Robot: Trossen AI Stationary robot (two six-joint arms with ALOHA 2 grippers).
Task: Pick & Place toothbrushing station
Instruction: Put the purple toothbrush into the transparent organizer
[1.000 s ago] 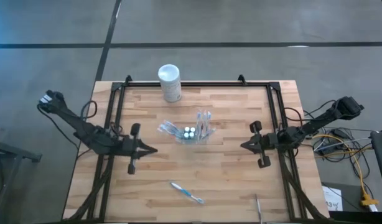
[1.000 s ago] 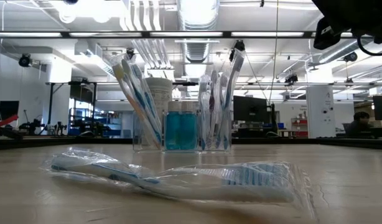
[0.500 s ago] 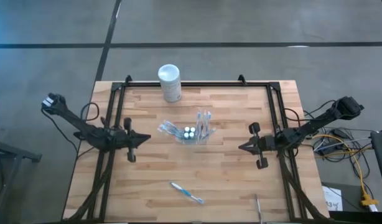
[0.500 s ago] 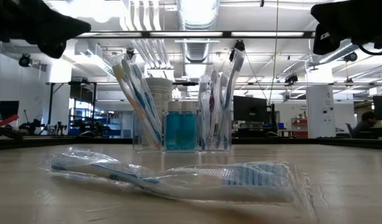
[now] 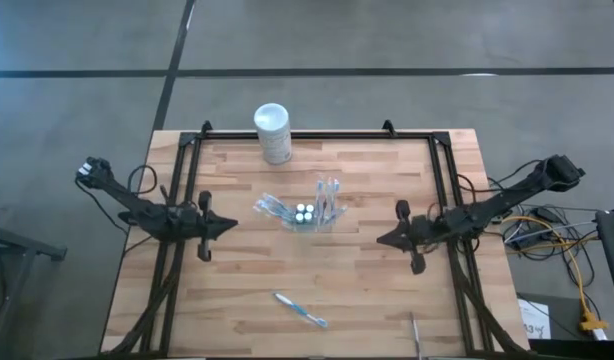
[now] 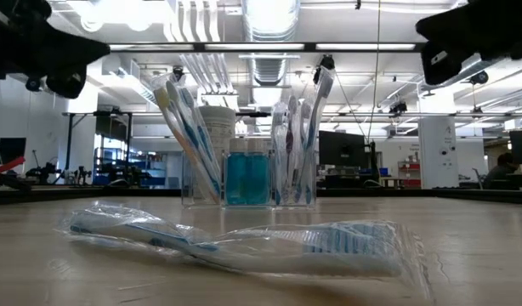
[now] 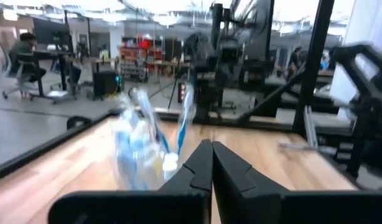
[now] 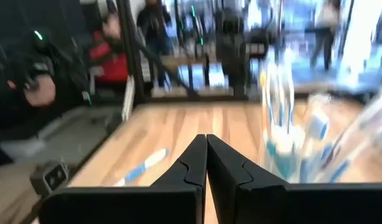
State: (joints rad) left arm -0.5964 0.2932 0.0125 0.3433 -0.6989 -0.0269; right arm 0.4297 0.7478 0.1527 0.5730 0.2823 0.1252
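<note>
Seen from above, your left gripper (image 5: 227, 226) hovers at the desk's (image 5: 367, 290) left side, jaws pressed shut and holding nothing. At the desk's centre stands the toothbrushing station (image 5: 317, 212), a clear holder crowded with toothbrushes, with a white canister (image 5: 273, 132) behind it and a wrapped toothbrush (image 5: 299, 309) lying loose near the front edge. Your right gripper (image 5: 380, 239) hovers just right of the station, jaws also shut and empty. You appear to be approaching; next, open your right gripper's jaws.
</note>
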